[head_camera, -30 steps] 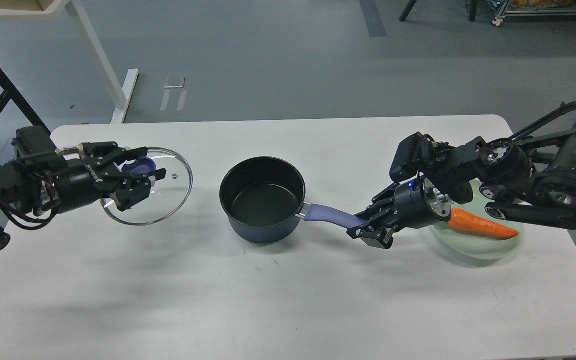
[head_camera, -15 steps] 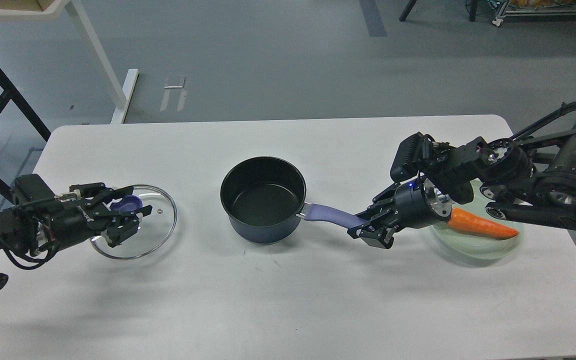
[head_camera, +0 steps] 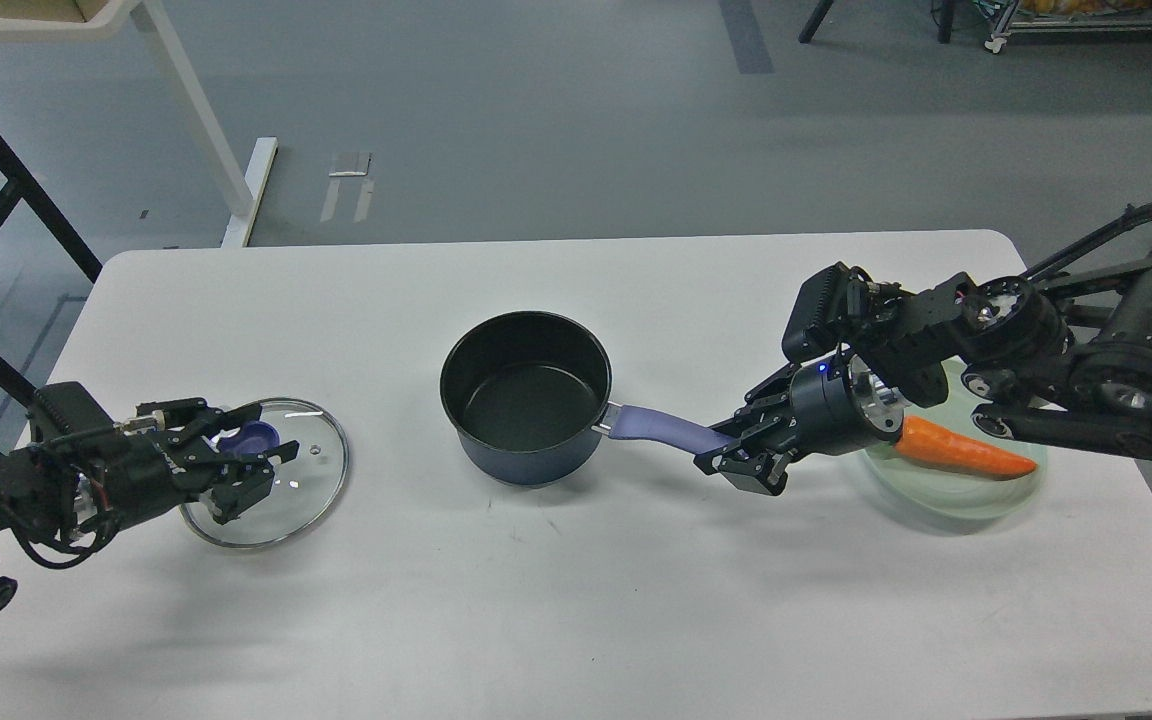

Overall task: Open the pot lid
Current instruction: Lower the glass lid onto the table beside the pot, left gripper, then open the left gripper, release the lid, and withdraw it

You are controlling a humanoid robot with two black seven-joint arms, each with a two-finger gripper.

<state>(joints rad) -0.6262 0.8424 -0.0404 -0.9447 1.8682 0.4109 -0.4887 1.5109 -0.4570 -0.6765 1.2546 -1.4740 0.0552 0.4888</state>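
Note:
A dark blue pot (head_camera: 524, 396) stands uncovered at the table's middle, its purple handle (head_camera: 666, 430) pointing right. My right gripper (head_camera: 731, 455) is shut on the end of that handle. The glass lid (head_camera: 308, 480) with a purple knob (head_camera: 254, 437) lies low over the table at the left, well apart from the pot. My left gripper (head_camera: 248, 460) is around the knob with its fingers opening; whether the lid rests on the table cannot be told.
A pale green plate (head_camera: 966, 495) with an orange carrot (head_camera: 966, 452) sits at the right, partly behind my right arm. The white table (head_camera: 576, 600) spans the view. A desk leg and black frame stand on the floor beyond the left side.
My left gripper has carried the lid down and toward the front left, away from the pot. The right gripper and the pot have not moved.

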